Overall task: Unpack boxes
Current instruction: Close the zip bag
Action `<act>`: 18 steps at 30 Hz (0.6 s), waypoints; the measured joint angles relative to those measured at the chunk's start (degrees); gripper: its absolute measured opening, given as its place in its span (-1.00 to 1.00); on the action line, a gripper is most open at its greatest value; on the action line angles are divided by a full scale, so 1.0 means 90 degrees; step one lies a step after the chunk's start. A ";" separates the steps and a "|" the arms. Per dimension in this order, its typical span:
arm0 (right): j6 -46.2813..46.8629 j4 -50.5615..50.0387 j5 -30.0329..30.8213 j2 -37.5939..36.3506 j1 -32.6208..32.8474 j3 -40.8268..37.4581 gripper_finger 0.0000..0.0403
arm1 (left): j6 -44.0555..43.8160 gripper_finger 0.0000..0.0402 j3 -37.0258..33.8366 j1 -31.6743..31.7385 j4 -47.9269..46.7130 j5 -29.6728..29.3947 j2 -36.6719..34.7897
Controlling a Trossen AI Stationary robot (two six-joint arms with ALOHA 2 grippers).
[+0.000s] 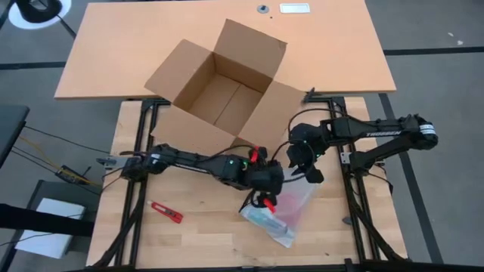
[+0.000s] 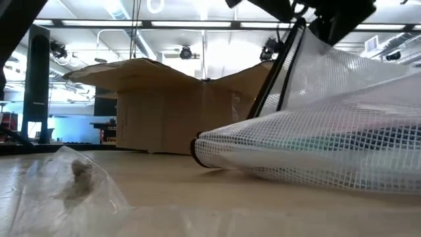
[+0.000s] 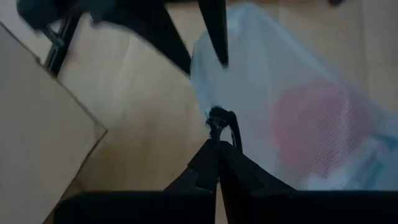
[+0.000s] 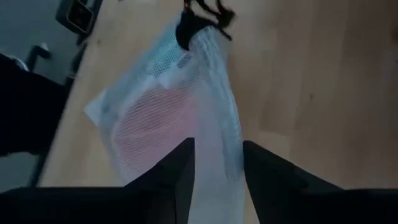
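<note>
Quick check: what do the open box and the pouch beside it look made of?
Box: plain brown corrugated cardboard, matte, with creased flaps. Pouch: translucent plastic, seemingly mesh-reinforced; a white grid shows across it and reddish contents show through.

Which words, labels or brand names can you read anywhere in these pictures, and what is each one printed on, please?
"TROSSEN": white lettering on the right arm's forearm, small but just legible in the high view.
White label on the far table: too small to read.
Cardboard carton, mesh bag, red tool: no readable text.
</note>
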 joint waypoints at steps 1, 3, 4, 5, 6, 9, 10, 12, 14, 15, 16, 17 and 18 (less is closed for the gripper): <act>-0.0124 0.0203 0.0010 -0.0061 -0.0012 -0.0174 -0.34 | -0.0007 -0.94 0.0000 0.0011 0.0023 -0.0005 0.0020; -0.0241 0.0613 0.0013 -0.0120 -0.0060 -0.0509 -0.36 | -0.0014 -0.94 -0.0005 0.0034 0.0040 -0.0009 0.0026; -0.0265 0.0855 0.0008 -0.0151 -0.0073 -0.0673 -0.36 | -0.0022 -0.94 -0.0002 0.0041 0.0085 -0.0009 0.0025; -0.0278 0.1025 0.0007 -0.0161 -0.0078 -0.0816 -0.37 | -0.0024 -0.94 0.0000 0.0056 0.0054 -0.0010 0.0018; -0.0284 0.1137 0.0003 -0.0167 -0.0078 -0.0931 -0.37 | -0.0024 -0.94 0.0000 0.0065 0.0049 -0.0010 0.0014; -0.0292 0.1474 0.0008 -0.0168 -0.0080 -0.1044 -0.37 | -0.0026 -0.94 0.0000 0.0125 -0.0018 -0.0009 0.0021; -0.0292 0.1538 0.0007 -0.0170 -0.0080 -0.1044 -0.37 | -0.0026 -0.94 0.0000 0.0132 -0.0015 0.0001 0.0022; -0.0291 0.1735 0.0027 -0.0170 -0.0085 -0.1044 -0.37 | -0.0033 -0.94 0.0000 0.0165 0.0029 0.0015 0.0019; -0.0129 0.1844 0.0053 -0.0193 -0.0107 -0.1044 -0.37 | -0.0090 -0.94 0.0000 0.0168 0.0026 0.0026 0.0019; 0.0020 0.1847 0.0051 -0.0202 -0.0107 -0.1044 -0.37 | -0.0132 -0.94 0.0000 0.0177 0.0018 0.0037 0.0019; 0.0179 0.1848 0.0053 -0.0202 -0.0109 -0.1044 -0.37 | -0.0182 -0.94 0.0000 0.0186 0.0023 0.0038 0.0019; 0.0262 0.1858 0.0063 -0.0202 -0.0109 -0.1044 -0.37 | -0.0211 -0.94 0.0000 0.0195 0.0021 0.0040 0.0019; 0.0246 0.1928 0.0064 -0.0199 -0.0109 -0.1044 -0.37 | -0.0229 -0.94 0.0000 0.0200 0.0023 0.0040 0.0019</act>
